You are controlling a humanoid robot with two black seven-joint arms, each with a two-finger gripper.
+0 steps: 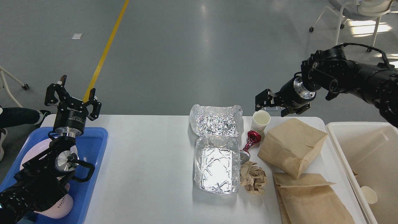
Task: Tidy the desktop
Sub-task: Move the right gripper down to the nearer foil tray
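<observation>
The white desktop (149, 155) carries an open foil tray (216, 166) with its foil lid (216, 120) behind it. To the right are a white paper cup (260, 119), a crushed red can, a crumpled brown paper ball (253, 178), a standing brown paper bag (290, 146) and a flat paper bag (311, 199). My right gripper (273, 105) is open and empty, hovering just behind and above the paper cup. My left gripper (74, 91) is open and empty, pointing up above the far end of the blue tray (93, 146).
The blue tray at the left holds a pink plate (31, 155) and a pink object (60, 205), partly hidden by my left arm. A cream bin (339, 149) at the right edge holds a paper cup (369, 194). A chair (357, 12) stands far back right.
</observation>
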